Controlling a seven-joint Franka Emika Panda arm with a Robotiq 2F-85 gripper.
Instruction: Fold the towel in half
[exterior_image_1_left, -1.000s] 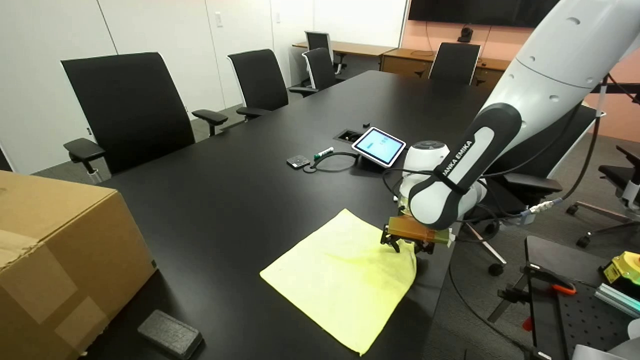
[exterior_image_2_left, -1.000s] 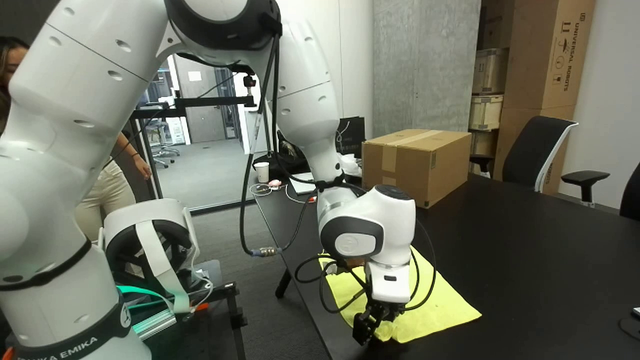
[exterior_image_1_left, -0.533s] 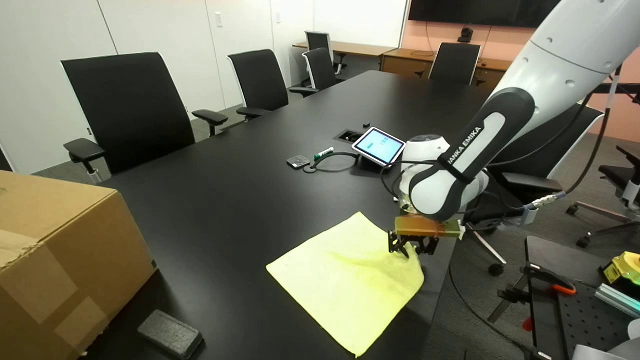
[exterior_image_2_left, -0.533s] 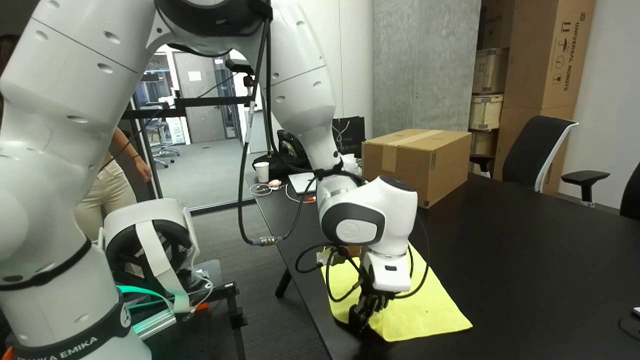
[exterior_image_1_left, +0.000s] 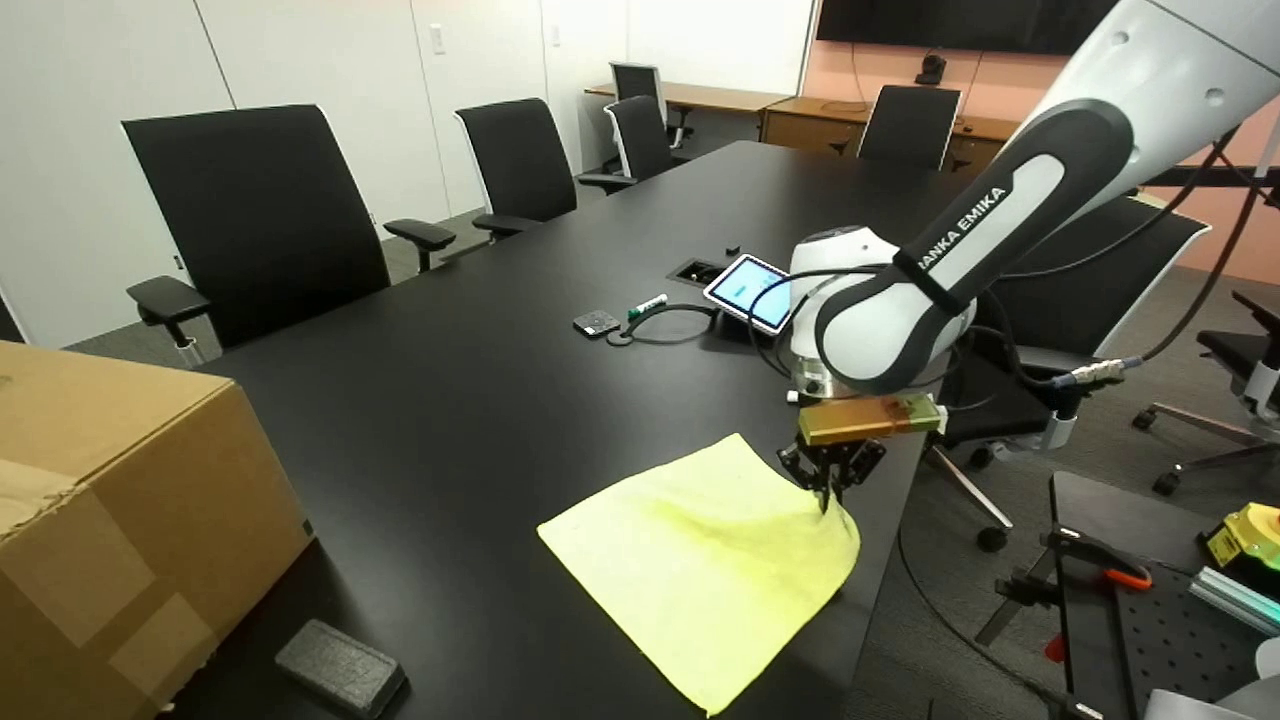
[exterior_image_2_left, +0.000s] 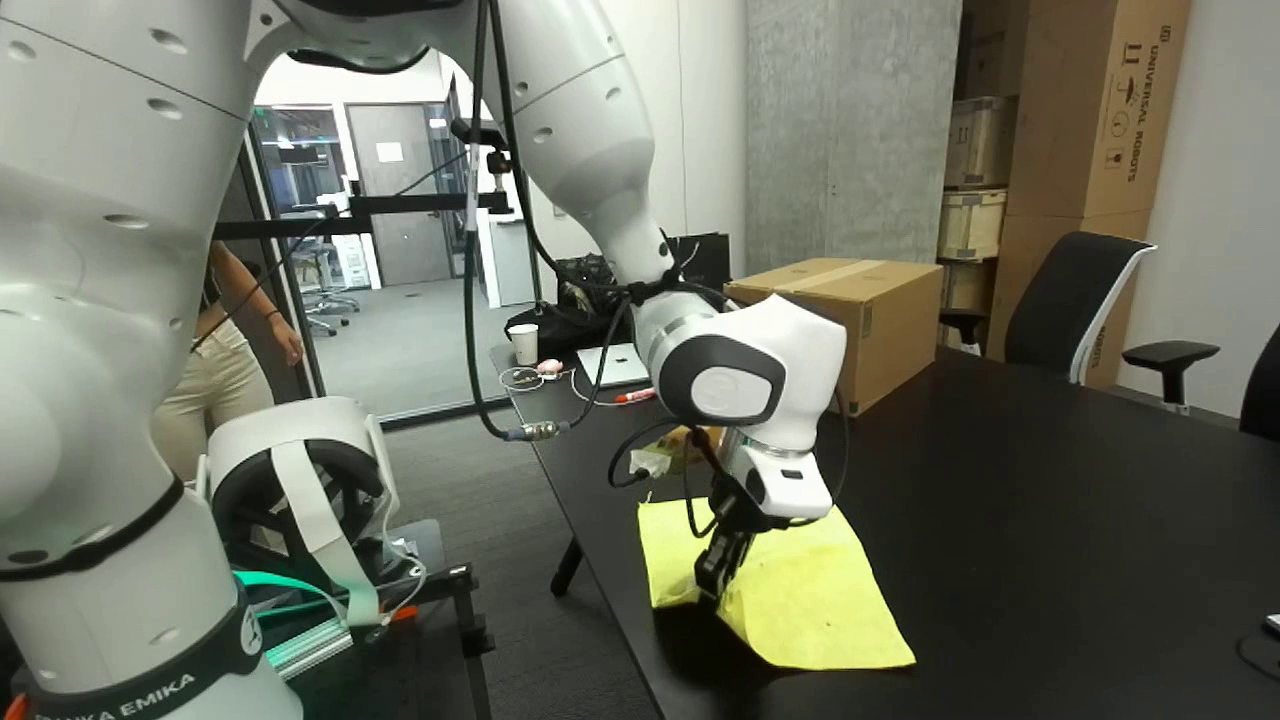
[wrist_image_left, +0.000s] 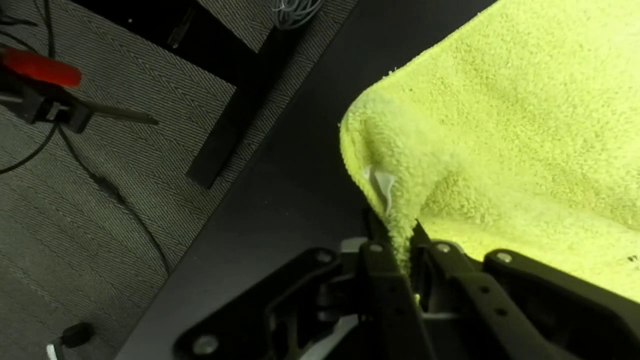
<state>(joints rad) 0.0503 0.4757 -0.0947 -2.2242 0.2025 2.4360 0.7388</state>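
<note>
Towel (exterior_image_1_left: 700, 575), yellow terry, unfolded on black conference table (exterior_image_1_left: 470, 420), pinched near one corner by Robotiq gripper (exterior_image_1_left: 831, 498). Step, presumably: beginning fold. Next needed: carry across to opposite side, release.

Cardboard box (exterior_image_1_left: 150, 520), dark block (exterior_image_1_left: 340, 668) near it, lit tablet (exterior_image_1_left: 742, 286), green marker (exterior_image_1_left: 647, 307), white cup (exterior_image_2_left: 523, 346)

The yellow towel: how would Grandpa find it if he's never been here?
In an exterior view, start at the long black table, then follow the white robot arm down to its black gripper. The towel lies spread near the table's edge, one bit pinched in that gripper. Nearby, the cardboard box is brown and the small block is dark grey; the towel is bright yellow cloth.
</note>
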